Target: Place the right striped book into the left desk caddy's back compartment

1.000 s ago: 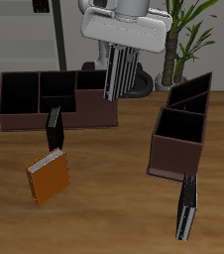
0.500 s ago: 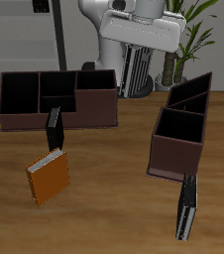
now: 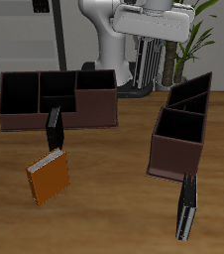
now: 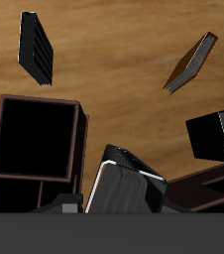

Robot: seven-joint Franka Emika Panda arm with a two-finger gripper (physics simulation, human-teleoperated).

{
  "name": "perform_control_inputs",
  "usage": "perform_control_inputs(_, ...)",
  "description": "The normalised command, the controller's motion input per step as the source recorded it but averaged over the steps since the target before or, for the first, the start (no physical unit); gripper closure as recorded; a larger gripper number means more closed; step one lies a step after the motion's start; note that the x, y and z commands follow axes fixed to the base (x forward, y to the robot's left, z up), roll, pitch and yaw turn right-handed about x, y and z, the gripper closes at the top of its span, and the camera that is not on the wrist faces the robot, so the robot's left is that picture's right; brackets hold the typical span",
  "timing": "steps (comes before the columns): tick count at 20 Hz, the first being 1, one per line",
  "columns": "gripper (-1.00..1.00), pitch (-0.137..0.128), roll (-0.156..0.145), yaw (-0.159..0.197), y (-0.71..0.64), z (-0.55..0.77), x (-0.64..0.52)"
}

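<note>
My gripper (image 3: 150, 46) is shut on the right striped book (image 3: 146, 67), which hangs upright, high above the table's back part. It is between the wide caddy and the left desk caddy (image 3: 173, 156), the narrow maroon box. That caddy's back compartment (image 3: 199, 89), with slanted walls, lies lower and off to the side of the book. In the wrist view the held book (image 4: 124, 187) shows close up, end-on, beside the narrow caddy (image 4: 80, 149).
A wide brown four-compartment caddy (image 3: 92, 116) stands at the back. A small black upright book (image 3: 54, 128) leans at its front. An orange book (image 3: 50, 178) and a dark slim book (image 3: 187, 205) lie nearer the front edge. A plant (image 3: 188, 40) stands behind.
My gripper has carried the striped book higher and sideways, from over the wide caddy's end toward the narrow maroon caddy. Nothing on the table has moved.
</note>
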Motion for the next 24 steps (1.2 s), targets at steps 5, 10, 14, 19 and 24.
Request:
perform_control_inputs(5, 1.0, -0.001, 0.017, -0.001, 0.13, -0.09, -0.3)
perform_control_inputs(10, 1.0, 0.037, 0.02, 0.013, 0.21, -0.17, -0.22)
perform_control_inputs(14, 1.0, -0.002, 0.022, 0.006, 0.3, -0.02, -0.28)
perform_control_inputs(19, 1.0, -0.004, 0.048, 0.007, 0.37, 0.0, -0.21)
perform_control_inputs(24, 1.0, -0.013, 0.054, 0.01, 0.47, 0.05, 0.03)
